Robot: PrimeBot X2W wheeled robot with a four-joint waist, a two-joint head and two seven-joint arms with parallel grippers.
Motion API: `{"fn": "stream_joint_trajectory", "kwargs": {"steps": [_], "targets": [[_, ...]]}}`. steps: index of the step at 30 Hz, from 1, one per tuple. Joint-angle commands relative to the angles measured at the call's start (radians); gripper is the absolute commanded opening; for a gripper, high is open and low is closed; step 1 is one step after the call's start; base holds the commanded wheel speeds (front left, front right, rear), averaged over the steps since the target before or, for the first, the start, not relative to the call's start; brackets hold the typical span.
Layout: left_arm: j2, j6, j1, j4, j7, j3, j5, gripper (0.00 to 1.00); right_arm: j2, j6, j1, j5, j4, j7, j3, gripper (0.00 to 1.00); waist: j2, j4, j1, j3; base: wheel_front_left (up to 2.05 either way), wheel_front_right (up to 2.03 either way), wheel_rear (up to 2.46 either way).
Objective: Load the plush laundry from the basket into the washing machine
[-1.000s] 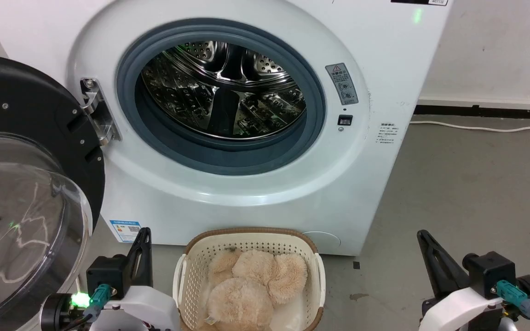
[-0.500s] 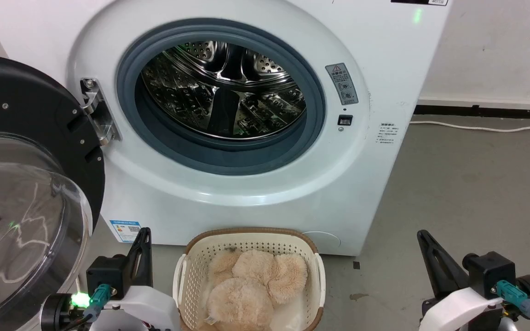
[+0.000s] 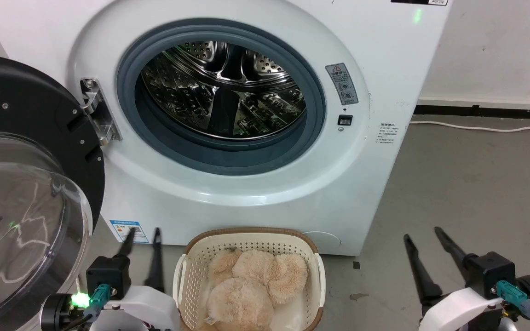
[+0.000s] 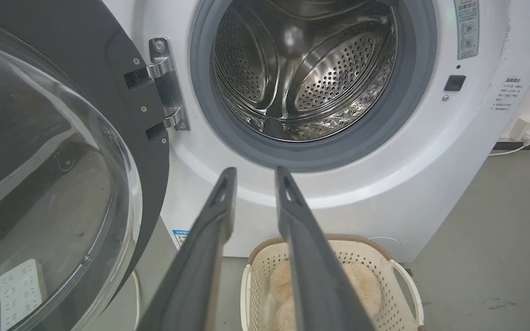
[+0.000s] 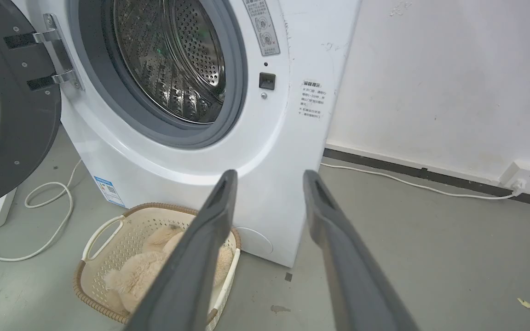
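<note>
The beige plush laundry lies in the cream basket on the floor, right below the washing machine. Its steel drum is bare and its round door hangs wide at the left. My left gripper stands open beside the basket's left side, nothing between its fingers. My right gripper stands open well to the right of the basket, over bare floor. The left wrist view shows the left gripper above the basket and plush laundry. The right wrist view shows the right gripper and plush laundry.
A white wall and a dark skirting run behind the machine at the right, with a white cable to a wall socket. Another cable and a white power strip lie on the floor under the door.
Both grippers have opened: each pair of fingers was pressed together and now stands apart. The arms, basket and plush have not moved.
</note>
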Motion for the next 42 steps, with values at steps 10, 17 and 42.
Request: {"fn": "stream_joint_trajectory", "kwargs": {"steps": [10,17,42], "targets": [[0.000,0.003,0.004,0.008,-0.020,-0.021,-0.038,1.00,0.000,0.000,0.010,0.033,0.006,-0.020,0.004,1.00,0.0000,-0.001,0.0000,0.001,0.00,0.00,0.00],[0.000,0.004,0.000,0.018,-0.035,-0.037,-0.066,1.00,0.000,0.000,0.013,0.056,0.006,-0.035,0.007,1.00,0.0000,-0.003,0.0000,0.011,0.00,0.00,0.00],[0.000,0.022,-0.173,0.246,-0.044,-0.126,-0.183,1.00,0.000,0.000,-0.034,0.141,-0.016,-0.087,0.013,1.00,0.0000,-0.037,0.0000,0.167,0.00,0.00,0.00]]}}
